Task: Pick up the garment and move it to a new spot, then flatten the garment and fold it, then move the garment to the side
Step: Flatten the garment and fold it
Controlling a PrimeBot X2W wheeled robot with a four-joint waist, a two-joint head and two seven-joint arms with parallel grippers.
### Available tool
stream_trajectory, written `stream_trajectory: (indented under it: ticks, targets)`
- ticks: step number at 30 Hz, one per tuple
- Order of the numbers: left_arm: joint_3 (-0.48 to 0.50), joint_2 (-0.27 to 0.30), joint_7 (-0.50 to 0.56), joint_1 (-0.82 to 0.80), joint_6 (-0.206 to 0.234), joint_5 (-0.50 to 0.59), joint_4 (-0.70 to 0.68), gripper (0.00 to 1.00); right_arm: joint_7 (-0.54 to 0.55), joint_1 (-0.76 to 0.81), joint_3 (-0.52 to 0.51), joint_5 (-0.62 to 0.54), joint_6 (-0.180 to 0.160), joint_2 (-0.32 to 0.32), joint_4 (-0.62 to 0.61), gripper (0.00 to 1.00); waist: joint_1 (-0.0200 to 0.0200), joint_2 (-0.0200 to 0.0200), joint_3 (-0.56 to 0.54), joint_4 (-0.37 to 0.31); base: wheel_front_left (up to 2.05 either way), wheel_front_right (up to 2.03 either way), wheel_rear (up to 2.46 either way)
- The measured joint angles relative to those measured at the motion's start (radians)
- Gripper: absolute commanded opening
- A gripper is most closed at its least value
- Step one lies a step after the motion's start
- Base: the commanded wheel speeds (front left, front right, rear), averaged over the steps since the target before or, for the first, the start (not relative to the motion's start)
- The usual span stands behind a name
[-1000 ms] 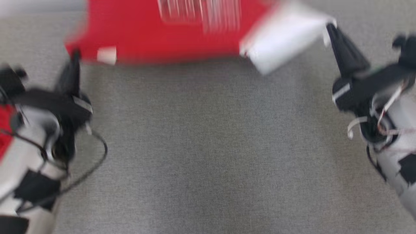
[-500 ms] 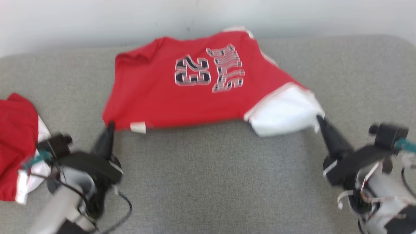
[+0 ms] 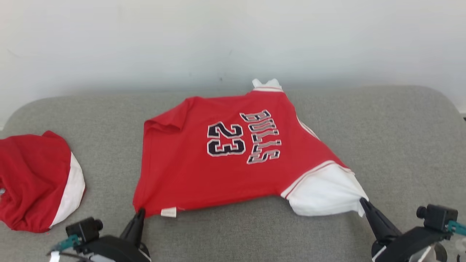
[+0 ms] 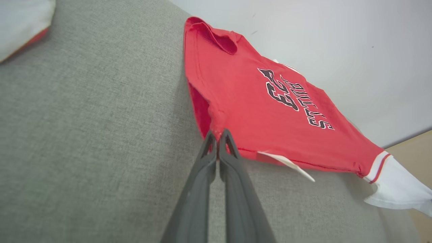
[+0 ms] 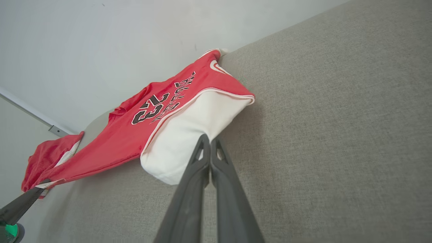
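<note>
A red jersey (image 3: pixel 225 160) with "23" lettering and a white sleeve lies spread on the grey cushion (image 3: pixel 233 233), its collar toward the right. My left gripper (image 3: pixel 140 211) is shut on the jersey's near left hem corner; in the left wrist view the left gripper (image 4: pixel 218 134) pinches the red jersey (image 4: pixel 270 111) at its edge. My right gripper (image 3: pixel 362 202) is shut on the tip of the white sleeve (image 3: pixel 324 193); in the right wrist view the right gripper (image 5: pixel 209 140) clamps the white sleeve (image 5: pixel 189 131).
A second red and white garment (image 3: pixel 32 182) lies bunched at the cushion's left end. A pale wall (image 3: pixel 233 36) rises right behind the cushion. Bare grey fabric stretches to the right of the jersey and in front of it.
The head camera has tilted up, so the whole scene has slid down the picture. Both grippers keep their hold on the jersey, which now lies more spread out.
</note>
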Motion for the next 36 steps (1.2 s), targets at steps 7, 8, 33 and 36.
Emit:
stream_trajectory:
  ticks: [7,8,33,36]
  targets:
    - [-0.004,0.012,-0.004,0.084,0.002,0.001,-0.035,0.0,0.0,0.11,-0.001,0.013,0.0,-0.039,-0.062,0.0,0.0001,0.0,-0.049,0.006,0.0,0.0,0.0]
    - [-0.007,0.014,-0.008,0.092,0.007,0.003,-0.041,0.0,0.0,0.124,0.001,0.013,0.0,-0.046,-0.067,0.0,0.0001,0.0,-0.052,0.005,0.0,0.0,0.0]
    - [-0.105,0.08,-0.008,0.096,0.16,0.203,-0.126,0.0,0.147,0.05,0.163,-0.249,-0.185,-0.11,-0.132,0.0,0.0003,0.0002,-0.016,-0.031,0.0,0.0,0.0]
    - [-0.105,0.084,0.011,0.069,0.16,0.203,-0.14,0.0,0.17,0.017,0.162,-0.25,-0.185,-0.112,-0.141,0.0,0.0003,0.0002,0.004,-0.032,0.0,0.0,0.0]
